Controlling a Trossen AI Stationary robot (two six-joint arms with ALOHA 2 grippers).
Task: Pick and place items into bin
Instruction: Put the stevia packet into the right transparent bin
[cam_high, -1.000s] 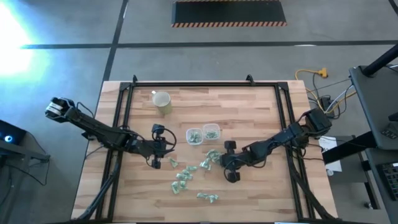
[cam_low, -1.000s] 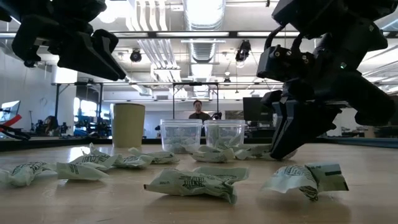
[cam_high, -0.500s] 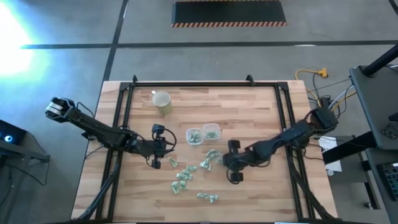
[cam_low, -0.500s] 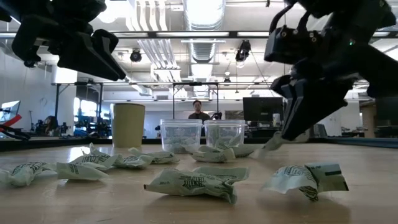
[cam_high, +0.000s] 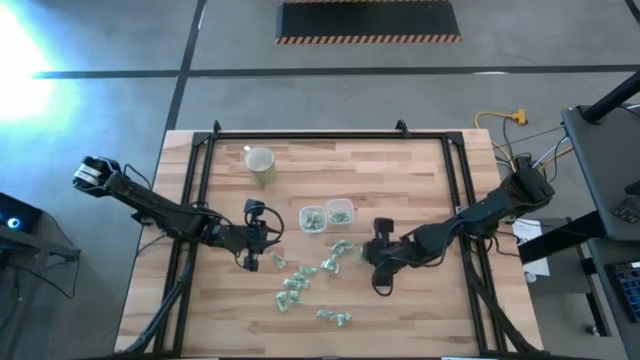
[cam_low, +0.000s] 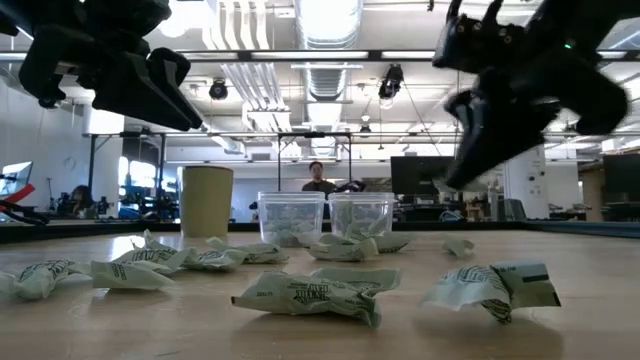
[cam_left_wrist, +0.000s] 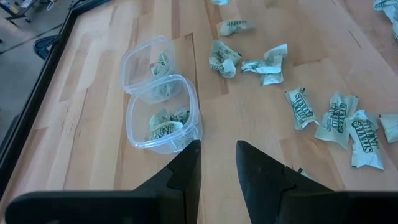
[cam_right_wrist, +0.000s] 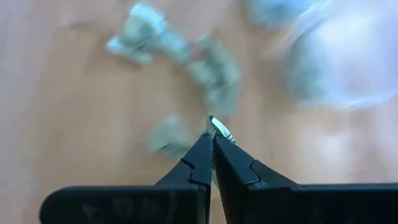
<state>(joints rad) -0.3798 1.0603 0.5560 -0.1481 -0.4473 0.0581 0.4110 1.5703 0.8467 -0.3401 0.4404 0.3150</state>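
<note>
Several pale green-and-white wrapped pieces (cam_high: 300, 280) lie scattered on the wooden table (cam_high: 400, 180). More of them sit in two clear tubs (cam_high: 313, 219) (cam_high: 340, 211) at mid-table. My right gripper (cam_right_wrist: 213, 134) hangs shut above the pieces just right of the tubs (cam_high: 368, 256), well clear of the table in the low view (cam_low: 462, 170). A small pale sliver sticks out at its tips. My left gripper (cam_left_wrist: 217, 152) hovers open and empty left of the tubs (cam_high: 265, 238), pointing at them. My right gripper pinches a small pale bit of wrapper (cam_right_wrist: 219, 128) at the very ends of its two fingers. The fingers slant down from the table's right side. Only that sliver shows beyond the tips, so I cannot tell how much of a piece hangs there.
A beige cup (cam_high: 261, 163) stands at the far left of the table. A black frame (cam_high: 205, 180) runs along the table's sides. A small piece (cam_low: 458, 245) lies on the table below my right gripper. People show in the room beyond (cam_low: 320, 178).
My right gripper has risen from the table top, staying shut, and has drifted a little toward the table's right edge while tipping. A small piece now shows on the table where its tips stood. My left arm has kept still.
</note>
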